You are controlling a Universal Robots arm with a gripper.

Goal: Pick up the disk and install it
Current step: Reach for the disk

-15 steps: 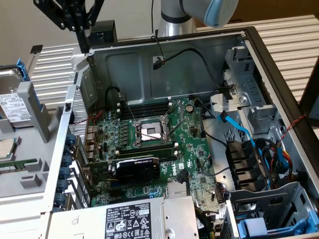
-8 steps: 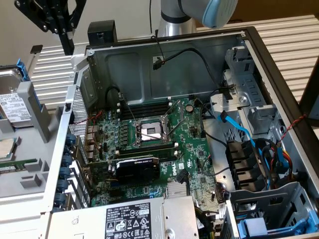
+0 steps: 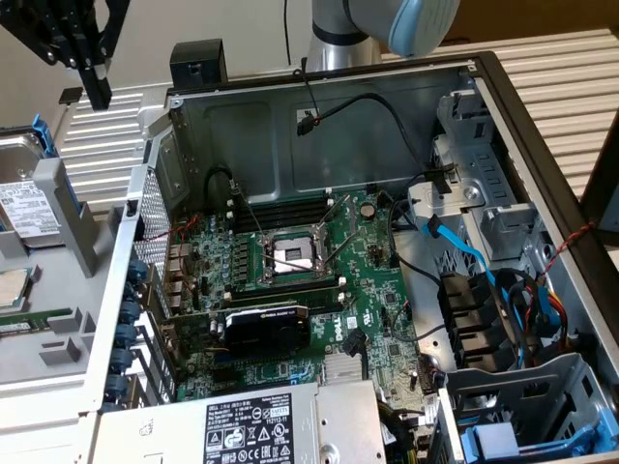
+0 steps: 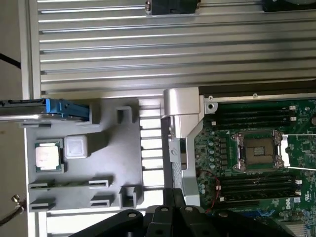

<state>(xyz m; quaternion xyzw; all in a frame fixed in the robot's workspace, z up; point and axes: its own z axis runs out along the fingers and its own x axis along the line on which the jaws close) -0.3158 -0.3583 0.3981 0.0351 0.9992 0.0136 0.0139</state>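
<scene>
Closest lies the power supply [image 3: 280,425], at the bottom of the exterior view; at upper left, the closed, empty gripper [image 3: 97,94] hangs apart from the disk [image 3: 24,208] at the left edge.

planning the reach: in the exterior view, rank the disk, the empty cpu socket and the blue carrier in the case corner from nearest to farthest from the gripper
From the gripper, at the exterior view's upper left:
1. The disk, in the grey holder just below it, outside the case.
2. The empty CPU socket, mid-motherboard.
3. The blue carrier, in the case at the exterior view's lower right.
</scene>
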